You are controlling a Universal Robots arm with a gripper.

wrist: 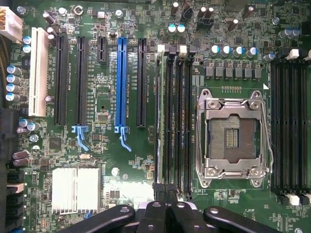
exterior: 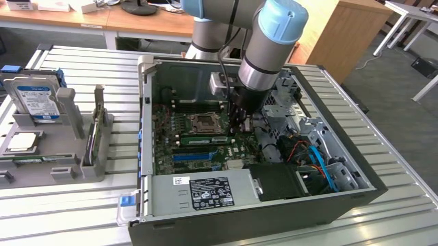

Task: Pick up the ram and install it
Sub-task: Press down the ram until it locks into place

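I'm holding my gripper (wrist: 166, 209) shut right over the ram (wrist: 160, 116), which is sitting edge-on in a memory slot (wrist: 181, 121) beside the CPU socket (wrist: 232, 138); pressing off-centre risks leaving it half-seated.

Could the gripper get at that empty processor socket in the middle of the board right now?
Probably yes. The gripper, shut, hangs inside the open case just above the memory slots beside the socket. Nothing stands over the socket; its frame lies flat, so the way looks free.
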